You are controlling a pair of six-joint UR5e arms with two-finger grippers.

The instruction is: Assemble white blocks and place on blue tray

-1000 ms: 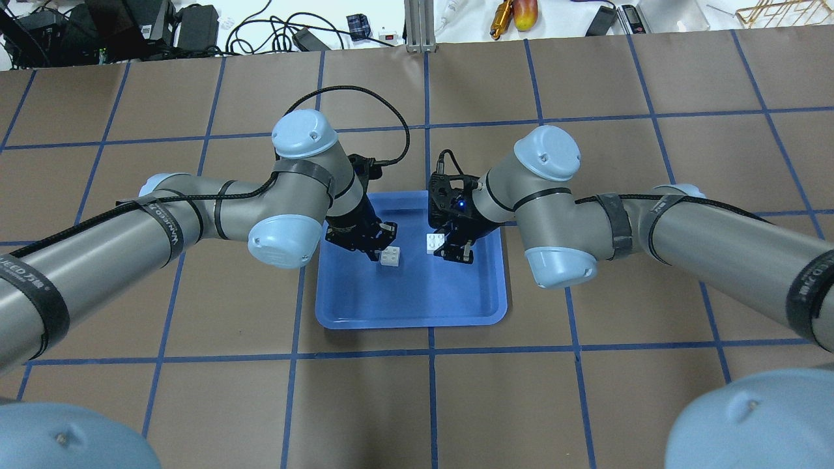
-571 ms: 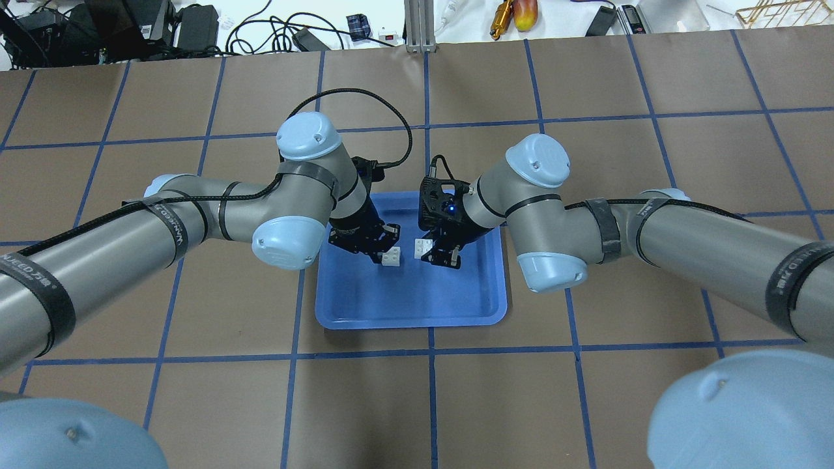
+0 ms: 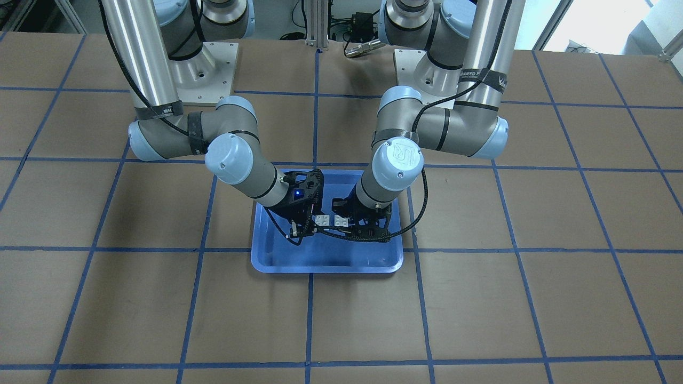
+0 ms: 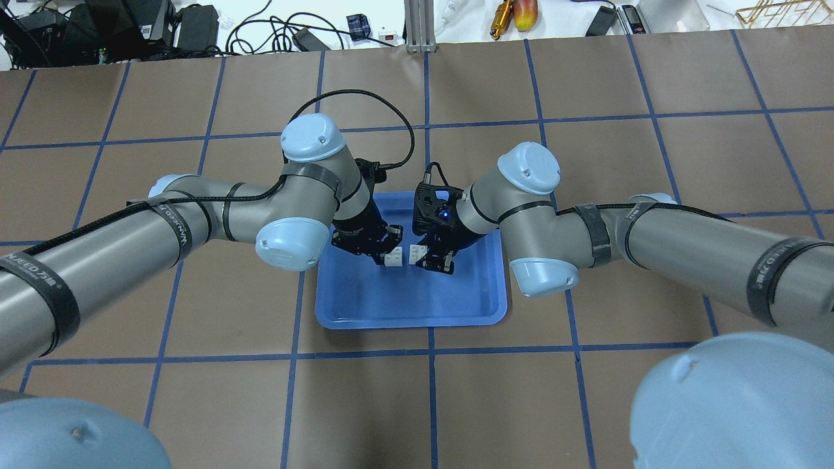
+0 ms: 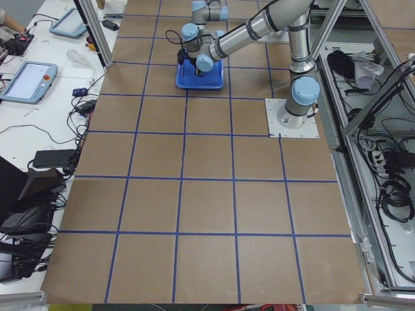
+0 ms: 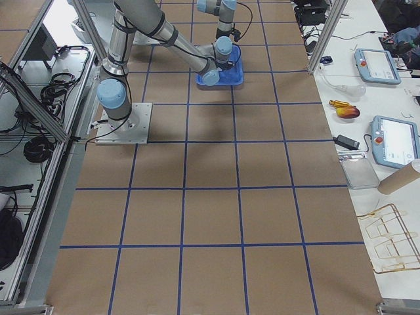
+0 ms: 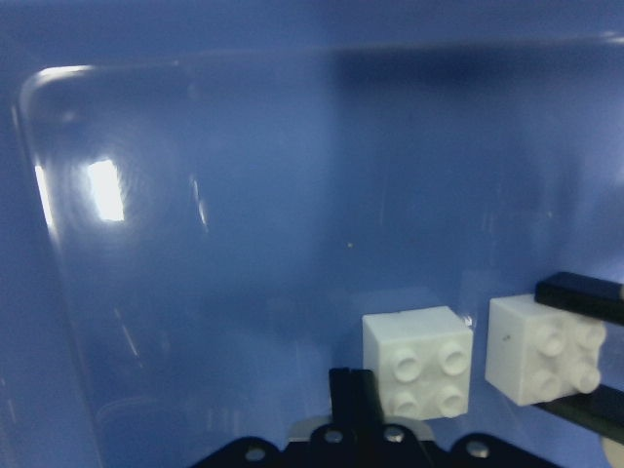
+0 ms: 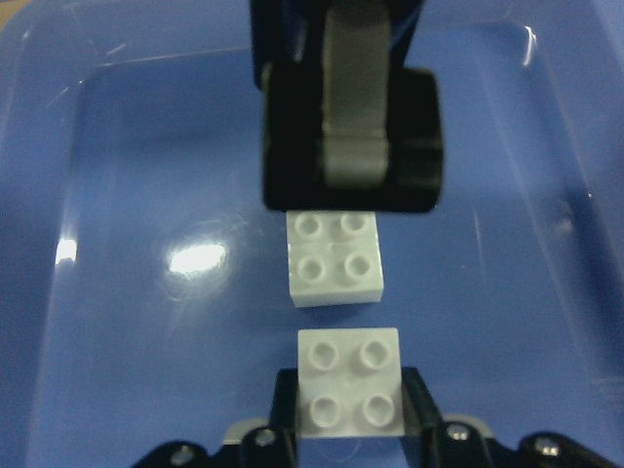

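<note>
Seen from across the worktop [image 3: 480,298], both arms bend in toward each other above the blue tray [image 3: 325,265], which lies flat on the brown surface. The left end effector [image 3: 343,224], on this view's right, is closed beside the left brick [image 3: 341,219]. The right end effector [image 3: 320,223] pinches the right brick [image 3: 322,218]. The two small white bricks sit just beside one another over the tray's floor, inside the line of its rim. From the camera over the robot's shoulders it looks the same: each black end effector reaches in from its own side, and the bricks are level with each other with a thin gap between them, above the far half of the tray. From the table's end on the robot's left, the near arm stretches out to the tray, but everything there is too small to judge the grip. The view from the other end is no clearer, with the elbows hiding the bricks. The left wrist camera has the left brick low in the frame with a dark finger against its side. The right brick is close by at the edge of the frame, with blue tray floor behind both. The right wrist camera shows the right brick clamped between its two fingers. The left brick is straight ahead, apart from it, and both studded faces are turned toward the lens.
</note>
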